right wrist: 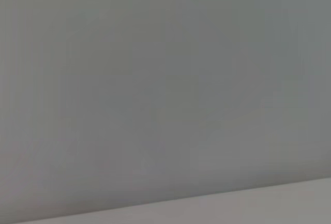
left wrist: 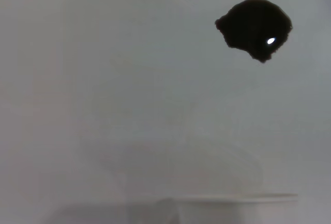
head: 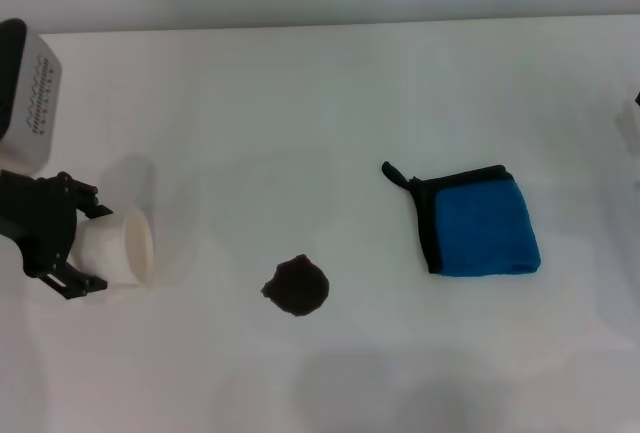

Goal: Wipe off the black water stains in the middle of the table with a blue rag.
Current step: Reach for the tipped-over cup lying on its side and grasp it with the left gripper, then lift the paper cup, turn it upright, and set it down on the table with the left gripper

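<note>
Wide white table (head: pixel 330 83), nothing wiped yet. Blue rag (head: pixel 482 223) folded flat, right of centre, untouched. Black stain (head: pixel 296 285) mid-table, well apart from rag. Left gripper (head: pixel 88 245) at left edge, clamped on tipped paper cup (head: pixel 122 246). Right gripper out of view. Next, prob.: right arm to grab rag.

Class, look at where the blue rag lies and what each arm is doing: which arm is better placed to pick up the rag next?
Probably the right arm. The blue rag lies on the robot's right of the black water stains, while the left gripper is at the far left, already holding a white paper cup. The right gripper itself is out of view.
</note>
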